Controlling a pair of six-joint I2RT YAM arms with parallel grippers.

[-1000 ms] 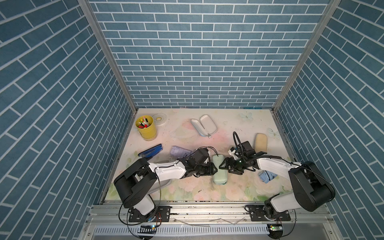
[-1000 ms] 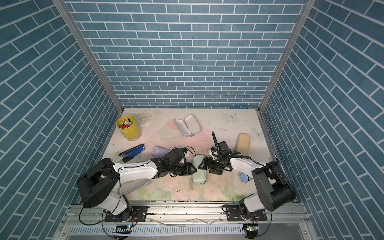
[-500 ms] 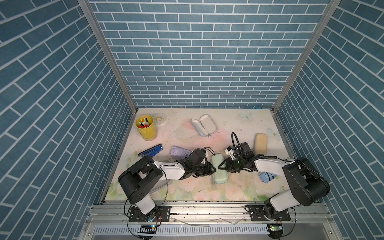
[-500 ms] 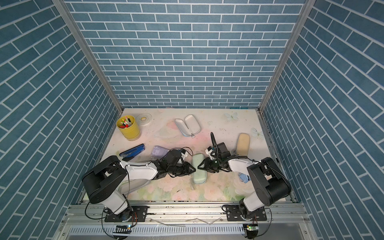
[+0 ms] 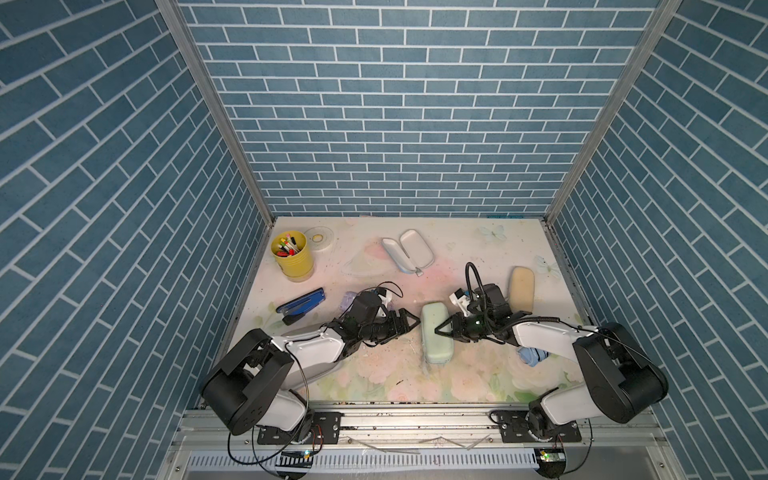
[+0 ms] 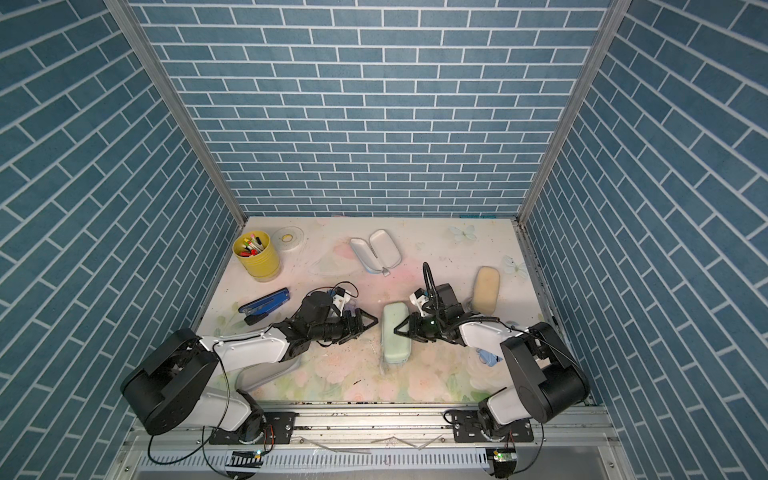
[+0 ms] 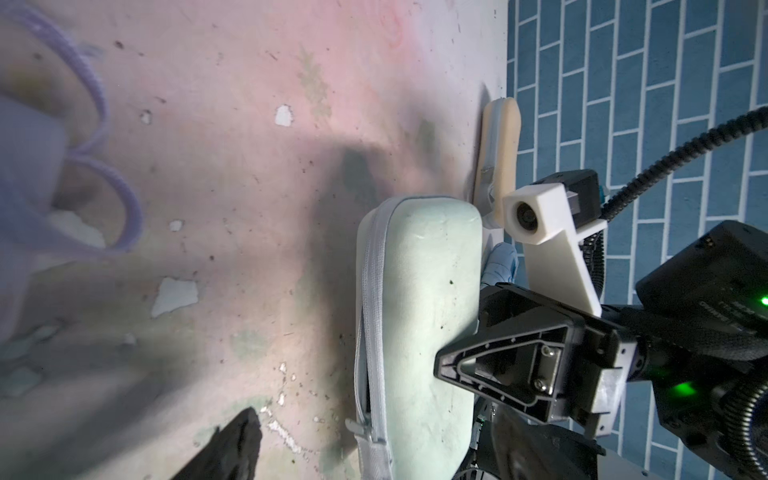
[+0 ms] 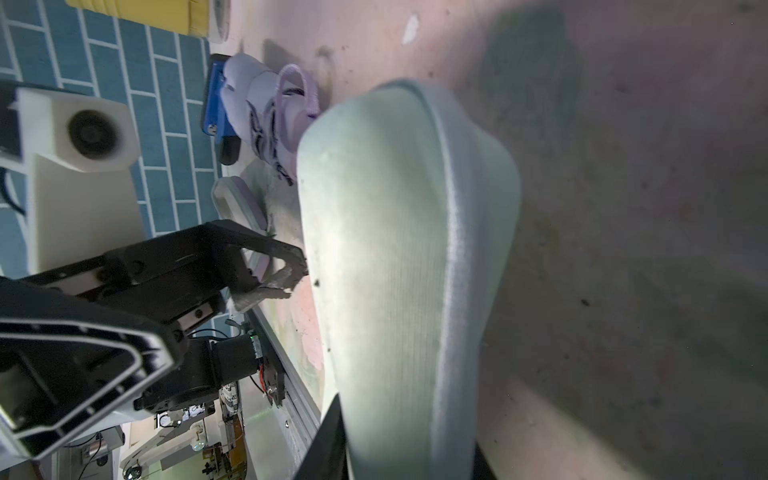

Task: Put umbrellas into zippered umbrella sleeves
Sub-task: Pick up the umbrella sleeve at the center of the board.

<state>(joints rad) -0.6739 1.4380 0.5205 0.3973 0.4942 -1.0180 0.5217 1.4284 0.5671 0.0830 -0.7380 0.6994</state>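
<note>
A closed mint sleeve point(image 5: 434, 334) point(image 6: 395, 332) lies mid-table. My right gripper point(image 5: 441, 330) point(image 8: 399, 449) is shut on its right side. My left gripper point(image 5: 412, 324) point(image 6: 371, 322) stands open just left of it, not touching. The zip is partly undone near its pull tab point(image 7: 361, 428). A lilac umbrella point(image 5: 348, 300) point(image 8: 266, 112) lies behind the left arm, beside a lilac-rimmed sleeve point(image 8: 243, 203). A light blue umbrella point(image 5: 532, 357) peeks from under the right arm. A beige sleeve point(image 5: 521, 289) lies closed at the right. A blue sleeve point(image 5: 409, 249) lies open at the back.
A yellow cup of pens point(image 5: 293, 259) and a tape roll point(image 5: 319, 239) stand at the back left. A dark blue stapler point(image 5: 301, 307) lies by the left wall. Brick-patterned walls close in three sides.
My right gripper has shut on the mint sleeve's right side. My left gripper has opened and come off the sleeve's left side.
</note>
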